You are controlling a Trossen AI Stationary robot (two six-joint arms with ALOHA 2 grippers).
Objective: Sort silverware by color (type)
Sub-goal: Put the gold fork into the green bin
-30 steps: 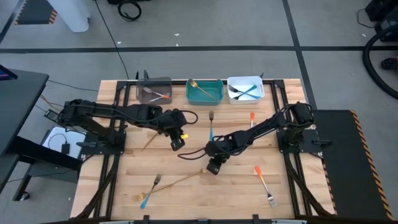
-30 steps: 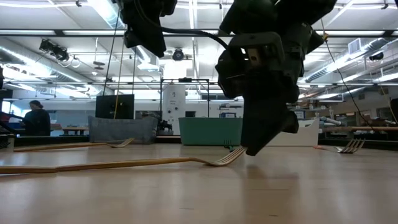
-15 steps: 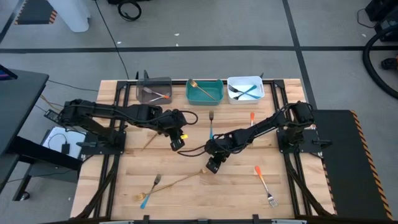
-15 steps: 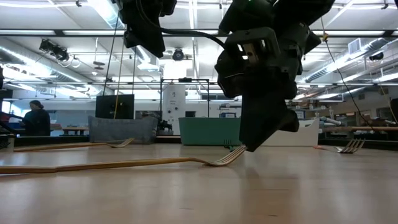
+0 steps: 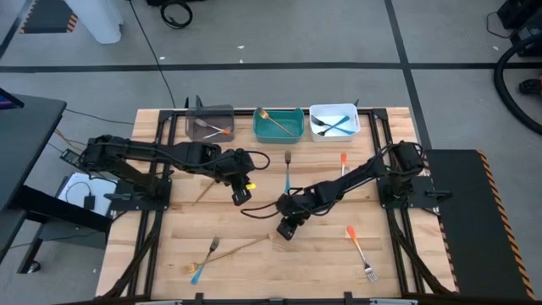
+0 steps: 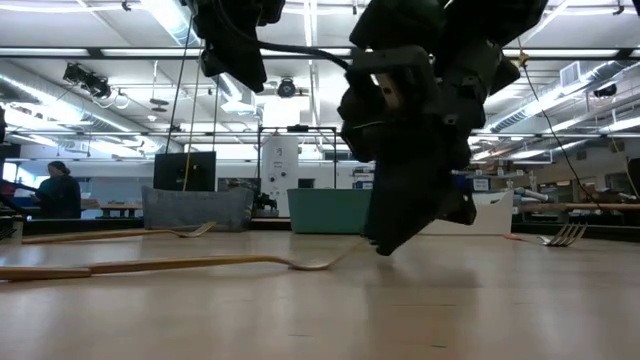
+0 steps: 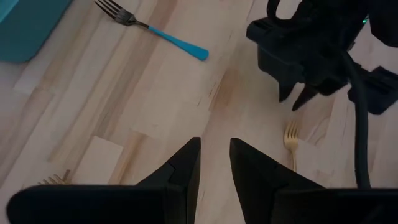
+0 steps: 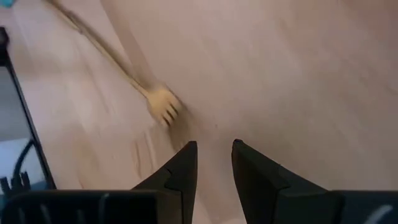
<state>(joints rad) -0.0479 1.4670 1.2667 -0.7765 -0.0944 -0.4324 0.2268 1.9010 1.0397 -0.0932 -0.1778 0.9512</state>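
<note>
A thin gold fork (image 5: 241, 247) lies flat on the table near the front; its tines (image 8: 163, 102) point at my right gripper (image 8: 214, 144). That gripper (image 5: 286, 230) hangs low just beyond the tines, open, with nothing between its fingers. My left gripper (image 5: 240, 195) waits open above the table's middle (image 7: 215, 140). A blue-handled fork (image 5: 288, 169), an orange-handled utensil (image 5: 343, 163), an orange-handled fork (image 5: 360, 250), a blue-handled fork (image 5: 203, 257) and a second gold fork (image 5: 203, 191) lie loose on the wood.
Three bins stand in a row at the far edge: grey (image 5: 209, 112), teal (image 5: 292, 129) and white (image 5: 351, 127), each with silverware inside. Bare wood lies between the loose utensils, except where the front gold fork crosses a blue-handled fork. A person stands far off in the room (image 6: 58, 190).
My right gripper has sunk a little and edged toward the gold fork's tines, rolling slightly; in the low view it now stands in front of the fork's raised head. My left gripper has kept still.
</note>
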